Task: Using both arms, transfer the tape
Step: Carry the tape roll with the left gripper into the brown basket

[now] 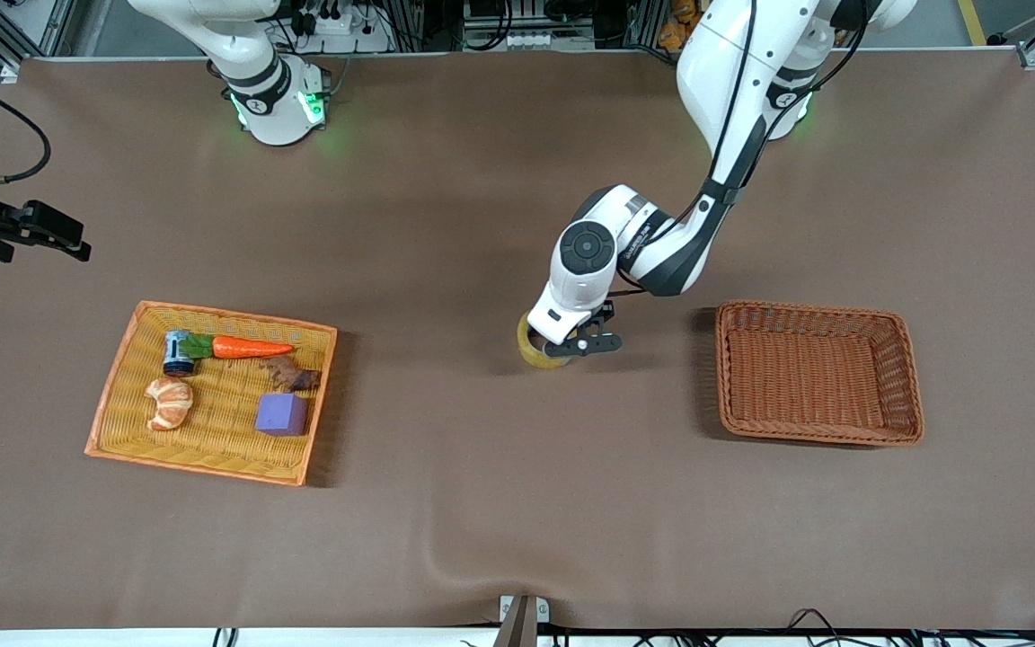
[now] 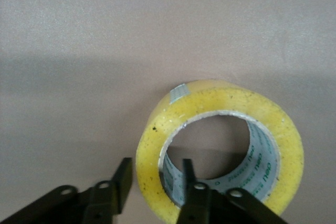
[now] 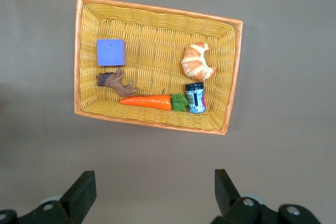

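The tape, a translucent yellow roll with a grey-lined hole, lies on the brown table near its middle. In the left wrist view the tape lies with its hole facing up. My left gripper is down at the tape and open. It shows in the left wrist view with one finger outside the roll's wall and the other in the hole, a gap still showing at the outer finger. My right gripper waits open and empty in the air, over the table by the tray; its wrist view shows the fingers wide apart.
An orange wicker tray toward the right arm's end holds a carrot, a croissant, a purple cube, a small can and a brown piece. A brown wicker basket stands toward the left arm's end.
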